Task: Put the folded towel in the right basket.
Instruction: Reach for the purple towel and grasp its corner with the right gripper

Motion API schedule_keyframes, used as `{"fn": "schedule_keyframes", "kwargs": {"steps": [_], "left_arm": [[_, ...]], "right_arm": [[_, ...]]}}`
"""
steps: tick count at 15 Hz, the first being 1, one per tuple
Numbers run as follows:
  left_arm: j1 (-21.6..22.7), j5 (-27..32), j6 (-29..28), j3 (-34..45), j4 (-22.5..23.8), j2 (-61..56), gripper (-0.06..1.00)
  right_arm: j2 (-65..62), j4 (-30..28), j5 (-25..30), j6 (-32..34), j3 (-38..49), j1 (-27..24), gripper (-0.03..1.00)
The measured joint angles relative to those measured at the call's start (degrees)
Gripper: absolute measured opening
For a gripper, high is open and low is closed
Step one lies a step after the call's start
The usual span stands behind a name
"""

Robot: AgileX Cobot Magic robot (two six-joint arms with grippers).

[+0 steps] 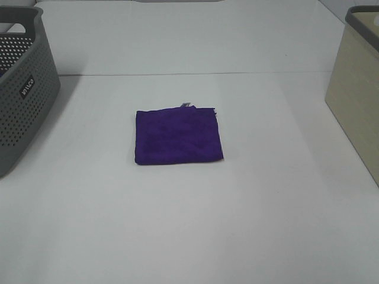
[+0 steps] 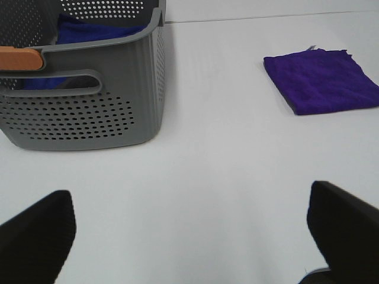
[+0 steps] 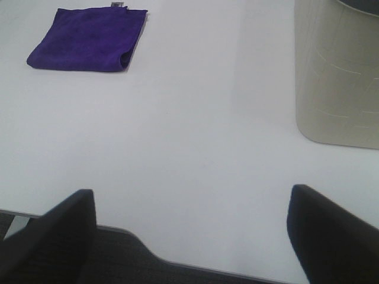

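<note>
Hovering my left gripper and right gripper over the white table, both spread wide and empty. The folded towel lies flat at dead center of the overhead frame, well apart from the beige right basket at the right edge. The grey basket at upper left holds something dark blue, maybe another towel.

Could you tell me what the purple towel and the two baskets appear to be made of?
Towel: soft, matte fabric, likely microfibre, judging by its fuzzy nap. Left basket: grey moulded plastic, with perforated walls. Right basket: beige, smooth, faintly lined; probably plastic too.
</note>
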Motion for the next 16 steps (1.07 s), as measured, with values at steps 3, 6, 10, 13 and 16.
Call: {"fn": "schedule_keyframes", "kwargs": {"steps": [3,6,10,13,16], "left_arm": [[0.0,0.0,0.0,0.0,-0.1,0.0,0.99],[0.0,0.0,0.0,0.0,-0.1,0.0,0.99],[1.9,0.0,0.0,0.0,-0.1,0.0,0.99],[2.0,0.0,0.0,0.0,-0.1,0.0,0.99],[2.0,0.0,0.0,0.0,-0.1,0.0,0.99]], "right_arm": [[0.0,0.0,0.0,0.0,0.0,0.0,0.85],[0.0,0.0,0.0,0.0,0.0,0.0,0.85],[0.0,0.0,0.0,0.0,0.0,0.0,0.85],[0.0,0.0,0.0,0.0,0.0,0.0,0.85],[0.0,0.0,0.0,0.0,0.0,0.0,0.85]]}}
